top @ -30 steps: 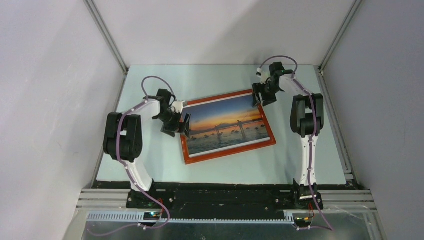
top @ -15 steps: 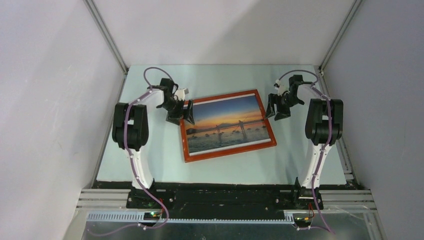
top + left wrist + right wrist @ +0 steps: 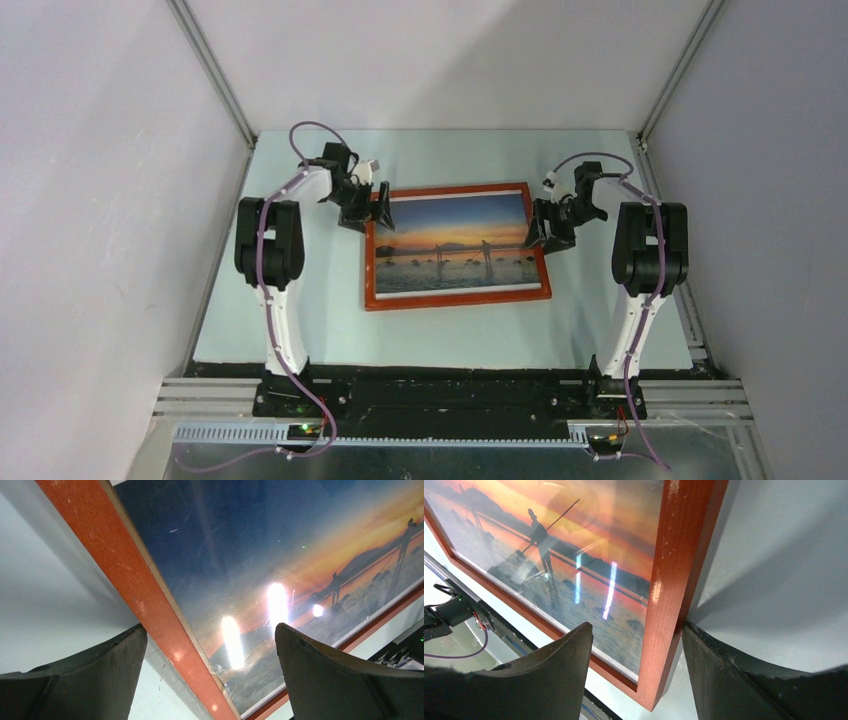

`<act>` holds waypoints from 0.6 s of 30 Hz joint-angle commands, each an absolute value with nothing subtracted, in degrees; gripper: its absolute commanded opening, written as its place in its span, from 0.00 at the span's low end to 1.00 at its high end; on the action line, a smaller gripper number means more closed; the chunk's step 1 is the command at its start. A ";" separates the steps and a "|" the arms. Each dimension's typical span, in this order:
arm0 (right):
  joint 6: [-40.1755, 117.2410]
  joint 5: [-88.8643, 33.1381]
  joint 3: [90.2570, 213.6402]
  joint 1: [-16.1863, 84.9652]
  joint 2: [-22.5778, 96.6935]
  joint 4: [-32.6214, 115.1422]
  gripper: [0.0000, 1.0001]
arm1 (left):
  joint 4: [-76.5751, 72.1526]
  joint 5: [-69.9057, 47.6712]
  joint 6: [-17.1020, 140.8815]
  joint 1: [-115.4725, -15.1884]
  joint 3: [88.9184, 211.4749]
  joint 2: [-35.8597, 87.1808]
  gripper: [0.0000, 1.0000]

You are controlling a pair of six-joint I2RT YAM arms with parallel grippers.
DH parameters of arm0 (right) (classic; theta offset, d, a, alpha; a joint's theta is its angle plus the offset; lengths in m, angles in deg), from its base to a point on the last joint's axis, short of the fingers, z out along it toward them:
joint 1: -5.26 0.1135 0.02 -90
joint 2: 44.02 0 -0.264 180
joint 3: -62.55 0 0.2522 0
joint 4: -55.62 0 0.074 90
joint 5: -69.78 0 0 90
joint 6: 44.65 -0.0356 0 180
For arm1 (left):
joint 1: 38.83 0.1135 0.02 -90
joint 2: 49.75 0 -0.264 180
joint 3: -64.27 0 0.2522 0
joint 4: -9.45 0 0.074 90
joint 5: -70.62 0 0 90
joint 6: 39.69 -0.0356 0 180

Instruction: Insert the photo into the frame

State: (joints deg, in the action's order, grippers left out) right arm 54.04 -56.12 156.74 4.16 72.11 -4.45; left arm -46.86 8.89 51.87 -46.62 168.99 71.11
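Observation:
The frame [image 3: 455,298], thin and orange-brown, lies flat mid-table with its sides slightly tilted to the table edges. The sunset photo [image 3: 455,245] shows behind its pane. My left gripper [image 3: 372,215] is at the frame's far-left corner, open wide. In the left wrist view it [image 3: 210,627] straddles the rail [image 3: 125,575], one finger over the table and one over the photo [image 3: 260,555]. My right gripper [image 3: 540,232] is at the right side, open. In the right wrist view it [image 3: 635,626] straddles the rail [image 3: 679,555], its outer finger against the frame's outside edge and its inner finger over the photo [image 3: 574,540].
The pale green table top [image 3: 450,160] is walled in by white panels on the left, back and right. A black base rail [image 3: 450,395] runs along the near edge, carrying both arm mounts.
The frame has turned from a tilted lie to nearly square with the table. The left gripper has moved farther back along the left rail. The right gripper has come from the far-right corner to the right side.

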 commanded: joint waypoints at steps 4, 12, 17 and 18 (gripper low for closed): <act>53.57 -58.46 154.76 8.21 68.39 -5.35 0.70 | -44.59 11.45 52.33 -46.62 171.90 70.74 1.00; 52.71 -53.79 153.05 7.48 63.68 -3.71 0.70 | -44.34 9.25 51.61 -46.58 169.10 67.70 1.00; 52.00 -49.27 152.54 3.95 57.97 -1.21 0.72 | -41.83 2.07 51.35 -46.56 165.20 62.43 1.00; 52.06 -48.24 152.39 3.64 56.98 -0.42 0.73 | -41.22 1.06 51.10 -46.50 164.42 60.41 1.00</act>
